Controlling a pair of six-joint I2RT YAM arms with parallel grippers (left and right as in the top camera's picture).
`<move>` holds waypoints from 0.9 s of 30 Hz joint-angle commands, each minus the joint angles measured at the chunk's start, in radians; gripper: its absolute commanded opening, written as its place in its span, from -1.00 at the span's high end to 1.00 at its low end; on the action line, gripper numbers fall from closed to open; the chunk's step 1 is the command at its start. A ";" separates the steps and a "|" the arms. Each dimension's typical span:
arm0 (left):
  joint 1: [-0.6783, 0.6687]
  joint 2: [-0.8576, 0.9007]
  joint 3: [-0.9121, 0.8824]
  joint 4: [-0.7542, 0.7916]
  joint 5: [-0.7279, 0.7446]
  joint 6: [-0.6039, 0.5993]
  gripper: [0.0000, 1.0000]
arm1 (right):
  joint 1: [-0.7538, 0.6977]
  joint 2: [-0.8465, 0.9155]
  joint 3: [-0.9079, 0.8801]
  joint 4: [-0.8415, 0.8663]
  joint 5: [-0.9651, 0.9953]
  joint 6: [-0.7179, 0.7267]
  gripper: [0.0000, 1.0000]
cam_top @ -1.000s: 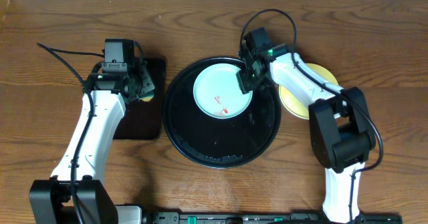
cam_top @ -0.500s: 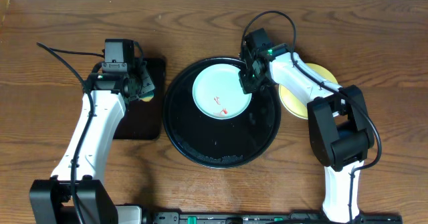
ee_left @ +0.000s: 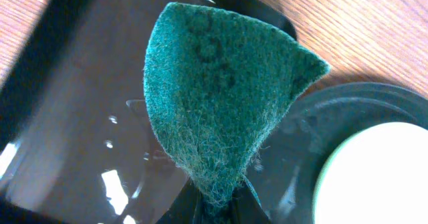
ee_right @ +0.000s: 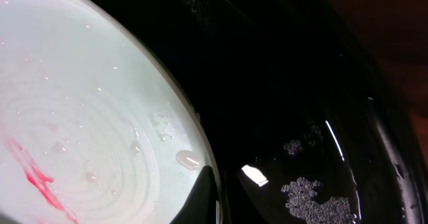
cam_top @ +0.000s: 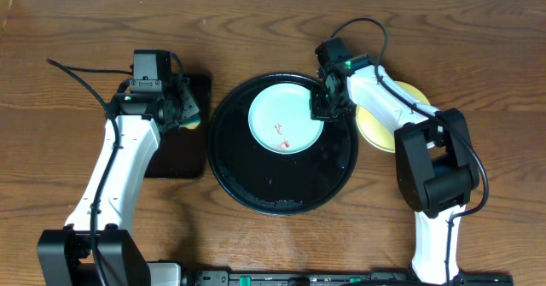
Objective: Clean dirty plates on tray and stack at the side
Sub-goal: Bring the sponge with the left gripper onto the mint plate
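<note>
A mint plate (cam_top: pixel 286 122) with red smears lies in the upper half of the round black tray (cam_top: pixel 256 179). My right gripper (cam_top: pixel 322 107) is shut on the plate's right rim; in the right wrist view a dark finger lies over the wet plate (ee_right: pixel 87 117) edge, the gripper (ee_right: pixel 212 184) at the bottom. A pale yellow plate (cam_top: pixel 375 131) sits on the table right of the tray, partly under the right arm. My left gripper (cam_top: pixel 186 115) is shut on a green scouring pad (ee_left: pixel 221 97) held above the rectangular tray.
A smaller rectangular black tray (cam_top: pixel 175 149) lies left of the round tray, below my left gripper. Water droplets and foam patches (ee_right: pixel 314 197) sit on the round tray's floor (ee_right: pixel 301 83). Bare wooden table surrounds both trays.
My right gripper has shut on the mint plate's right rim and shifted slightly, the plate nudging with it. The left arm and pad have not moved.
</note>
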 commanded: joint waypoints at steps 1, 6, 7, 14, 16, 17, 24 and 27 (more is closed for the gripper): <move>-0.026 0.008 -0.015 0.004 0.047 -0.043 0.85 | 0.021 0.011 -0.009 0.005 -0.010 0.022 0.98; -0.112 0.052 -0.016 0.009 0.048 -0.089 0.85 | 0.040 0.011 -0.009 0.021 -0.010 0.003 0.98; -0.137 0.064 -0.016 0.018 0.048 -0.093 0.85 | 0.043 0.011 -0.009 0.022 -0.010 -0.002 0.98; -0.281 0.163 -0.015 0.084 0.056 -0.093 0.85 | 0.047 0.011 -0.010 0.022 -0.010 -0.003 0.98; -0.301 0.202 -0.015 0.096 0.106 -0.092 0.85 | 0.047 0.011 -0.010 0.023 -0.010 -0.003 0.98; -0.306 0.220 -0.015 0.109 0.141 -0.092 0.85 | 0.047 0.011 -0.010 0.023 -0.009 -0.003 0.98; -0.316 0.340 0.000 0.179 0.222 -0.114 0.85 | 0.047 0.011 -0.010 0.024 -0.010 -0.003 0.98; -0.316 0.358 0.002 0.177 0.222 -0.113 0.85 | 0.047 0.011 -0.010 0.021 -0.010 -0.008 0.98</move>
